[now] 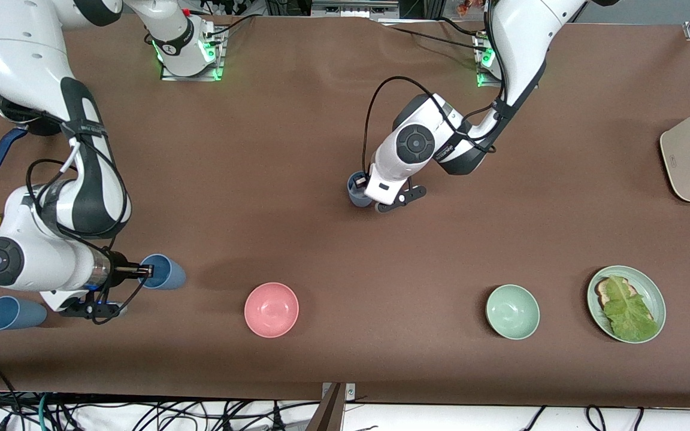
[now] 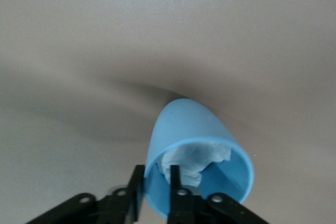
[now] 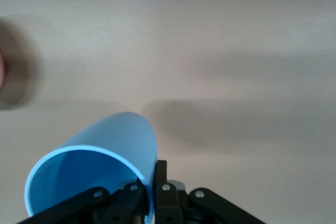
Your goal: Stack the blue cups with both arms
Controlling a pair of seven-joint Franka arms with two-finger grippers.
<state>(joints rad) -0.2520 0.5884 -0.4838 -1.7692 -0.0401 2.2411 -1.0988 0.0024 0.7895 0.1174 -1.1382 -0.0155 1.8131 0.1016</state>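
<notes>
Only the right gripper had a cup pinched by its rim: the left gripper was opening, its fingers on either side of the rim of a blue cup with what looked like crumpled paper inside, farther from the front camera than the pink bowl; the right gripper held another cup beside that bowl, toward the right arm's end. A third cup lay further toward that end, untouched; no stacking was done

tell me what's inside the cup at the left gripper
Crumpled white paper or tissue sits inside the blue cup, whose rim is between the left gripper's parted fingers. The wad covers the cup's bottom.
</notes>
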